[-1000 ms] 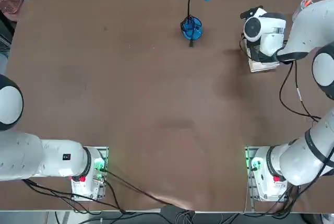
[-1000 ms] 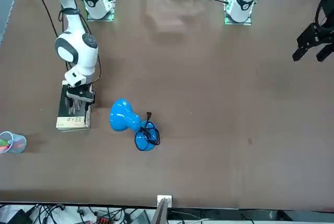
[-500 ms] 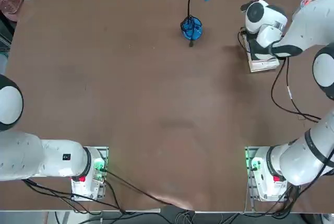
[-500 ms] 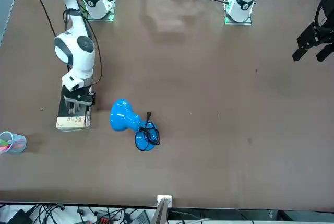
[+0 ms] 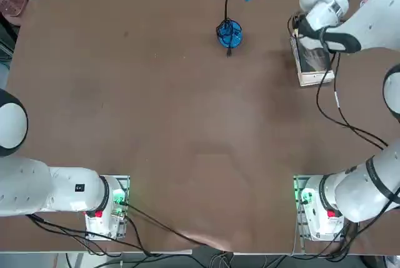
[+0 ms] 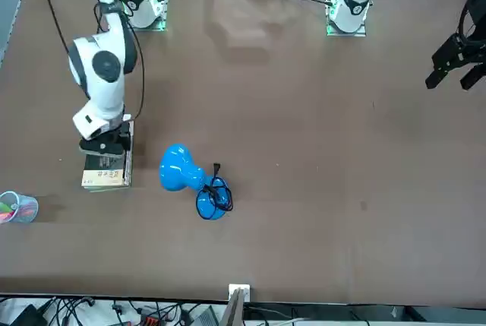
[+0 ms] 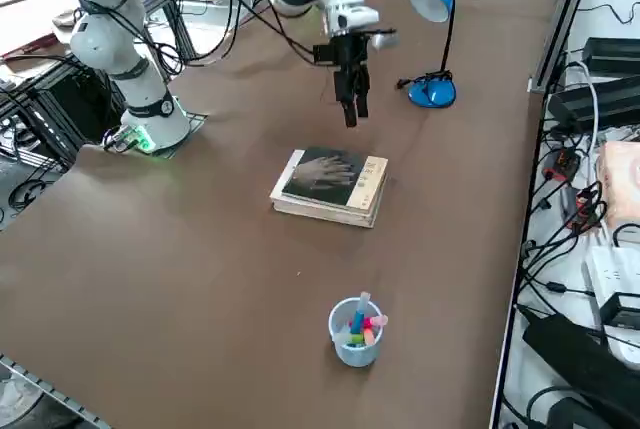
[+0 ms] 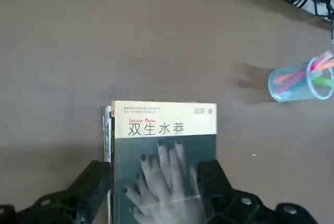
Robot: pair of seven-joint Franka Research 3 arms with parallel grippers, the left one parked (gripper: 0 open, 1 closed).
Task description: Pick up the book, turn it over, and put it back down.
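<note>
My end effector (image 7: 351, 109) hangs spread and empty above the book (image 7: 325, 176); the book lies grey hand-picture side up, its cover printed 双生水莽; smaller print unreadable.

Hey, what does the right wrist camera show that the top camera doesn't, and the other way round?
Only the right wrist view shows the book's grey cover with its pale hand picture and a pale title band, plus the cup of coloured pens standing apart from it. Only the top view shows the blue desk lamp, the wide brown table and the arm bases. Both show the book lying flat and the right end effector above it, open, holding nothing.
</note>
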